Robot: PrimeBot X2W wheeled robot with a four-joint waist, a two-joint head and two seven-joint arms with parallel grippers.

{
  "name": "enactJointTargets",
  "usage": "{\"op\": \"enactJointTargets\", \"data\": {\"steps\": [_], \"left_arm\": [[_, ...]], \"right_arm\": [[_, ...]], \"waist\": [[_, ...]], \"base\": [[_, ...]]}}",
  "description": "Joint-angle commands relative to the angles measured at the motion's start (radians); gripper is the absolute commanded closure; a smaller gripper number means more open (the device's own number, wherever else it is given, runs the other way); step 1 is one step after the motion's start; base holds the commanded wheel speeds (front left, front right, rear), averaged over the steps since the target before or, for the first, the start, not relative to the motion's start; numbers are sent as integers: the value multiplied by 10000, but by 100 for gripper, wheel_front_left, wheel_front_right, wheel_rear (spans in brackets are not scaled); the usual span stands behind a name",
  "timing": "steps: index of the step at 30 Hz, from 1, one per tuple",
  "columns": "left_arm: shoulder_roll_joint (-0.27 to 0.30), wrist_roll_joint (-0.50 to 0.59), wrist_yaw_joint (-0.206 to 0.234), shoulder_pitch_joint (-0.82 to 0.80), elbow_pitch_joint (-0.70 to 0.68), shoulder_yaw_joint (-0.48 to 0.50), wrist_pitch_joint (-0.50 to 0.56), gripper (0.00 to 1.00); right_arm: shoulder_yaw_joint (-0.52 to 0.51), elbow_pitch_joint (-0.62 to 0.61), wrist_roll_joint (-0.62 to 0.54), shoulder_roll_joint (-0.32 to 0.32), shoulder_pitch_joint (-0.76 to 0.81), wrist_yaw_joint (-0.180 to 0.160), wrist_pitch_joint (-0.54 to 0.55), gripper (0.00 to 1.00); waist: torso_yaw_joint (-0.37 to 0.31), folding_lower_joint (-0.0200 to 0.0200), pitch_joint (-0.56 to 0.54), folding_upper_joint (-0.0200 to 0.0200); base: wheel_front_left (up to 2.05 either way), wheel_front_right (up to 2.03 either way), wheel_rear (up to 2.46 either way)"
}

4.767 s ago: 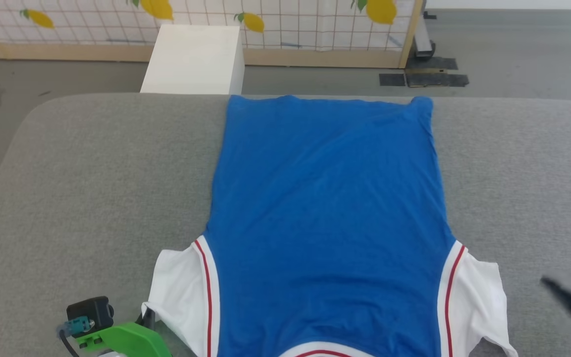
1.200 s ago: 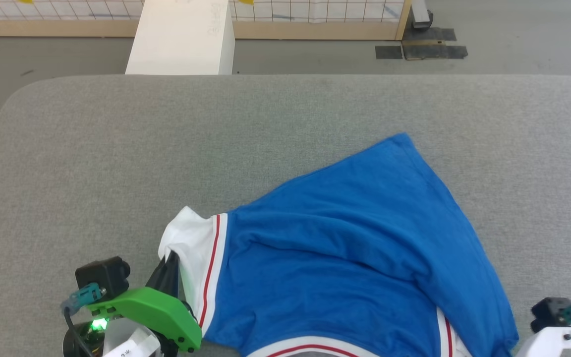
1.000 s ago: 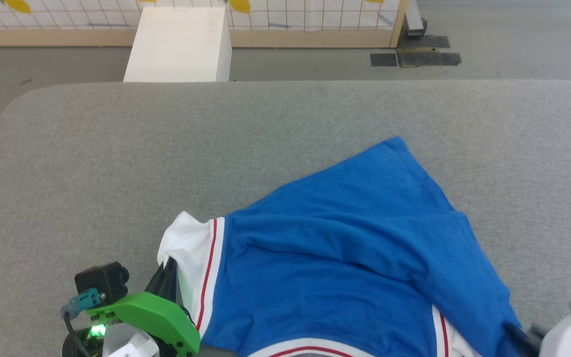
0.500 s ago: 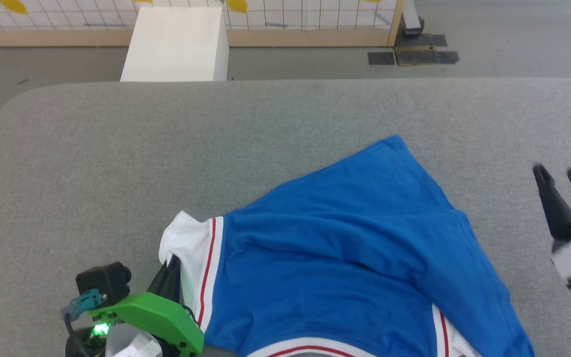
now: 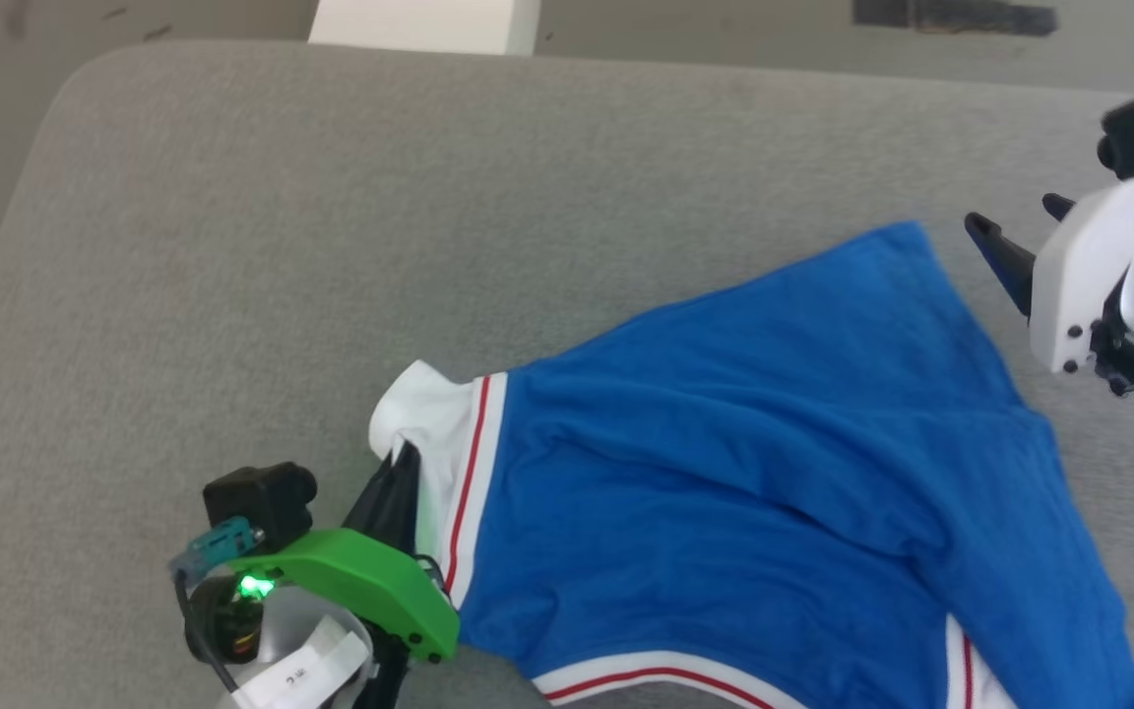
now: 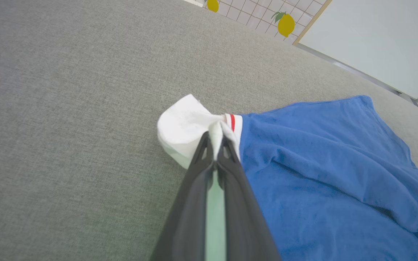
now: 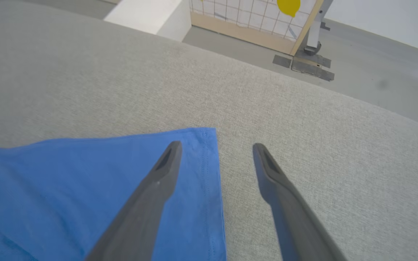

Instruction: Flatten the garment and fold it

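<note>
Left end effector [image 6: 214, 140] clamps white corner of rumpled garment [image 5: 724, 473]; right end effector [image 7: 216, 146] splayed.

Light is bright, even and diffuse, falling from above; the grey table [image 5: 232, 197] shows its weave without glare. Shadows are faint: soft ones sit in the folds of the blue garment [image 5: 724, 473] and under the corner pinched by the left pincer [image 6: 215, 136]. A green lamp [image 5: 252, 587] glows on that wrist. Both wrist views bow straight lines toward their edges, and the right pincer [image 7: 216, 145] has fingers [image 7: 147, 203] that look soft near the lens.
</note>
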Motion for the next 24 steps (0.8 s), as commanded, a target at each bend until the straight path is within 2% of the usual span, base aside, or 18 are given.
{"op": "enactJointTargets", "data": {"steps": [1,4,8,14,20,21,22,24], "left_arm": [[-100,53,-110,-220,73,-56,-105,100],[-250,53,-226,-379,224,-222,-215,100],[-390,-1,-383,-608,445,-321,-361,100],[-538,-40,-518,-817,716,-401,-582,100],[-593,-56,-568,-960,955,-424,-705,100],[-592,-55,-570,-1000,1024,-425,-723,100],[-586,-51,-572,-1014,1045,-424,-731,100],[-553,-54,-558,-1021,1097,-392,-745,100]], "right_arm": [[250,228,-147,-177,-348,35,538,0],[823,594,-399,-565,-921,35,1848,0],[1241,883,-823,-943,-1408,35,2828,0],[1837,1052,-946,-1091,-1495,35,3518,0],[2414,1033,-372,-1282,-1251,35,4087,0],[2283,1030,-228,-1320,-1230,35,4250,80],[2173,1012,-176,-1312,-1224,35,4242,100],[1962,972,-56,-1270,-1181,35,4163,100]], "waist": [[898,0,897,-1],[1253,0,1275,-1],[1548,0,1620,-1],[1708,0,1938,-1],[1651,0,2037,-1],[1597,0,1990,-1],[1564,0,1953,-1],[1458,0,1808,-1]], "base": [[0,0,0],[0,0,0],[0,0,0],[0,0,0],[0,0,0],[0,0,0],[0,0,0],[0,0,0]]}}
